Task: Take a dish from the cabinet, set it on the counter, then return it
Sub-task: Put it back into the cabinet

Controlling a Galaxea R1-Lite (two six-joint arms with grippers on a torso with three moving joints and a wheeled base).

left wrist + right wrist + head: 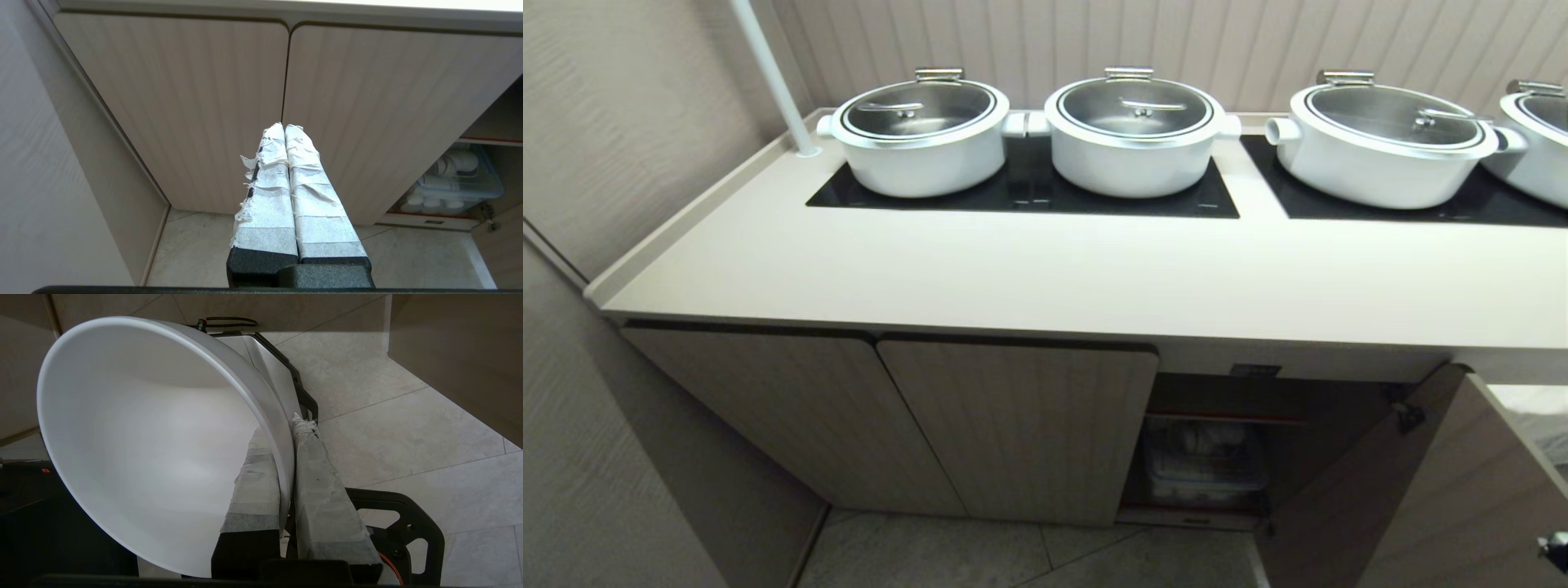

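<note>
The right gripper (pixel 286 428) is clamped on the rim of the white bowl (pixel 143 437), one taped finger (pixel 253 486) inside the wall and the other outside, holding it low and tipped on its side. The left gripper (pixel 284 126) hangs idle, its taped fingers pressed together with nothing between them.

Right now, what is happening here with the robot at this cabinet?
The right gripper is shut on the rim of the white bowl, holding it above the tiled floor. The left gripper is shut and empty, parked before the closed doors. One cabinet door stands open, and the counter has no bowl on it.
</note>
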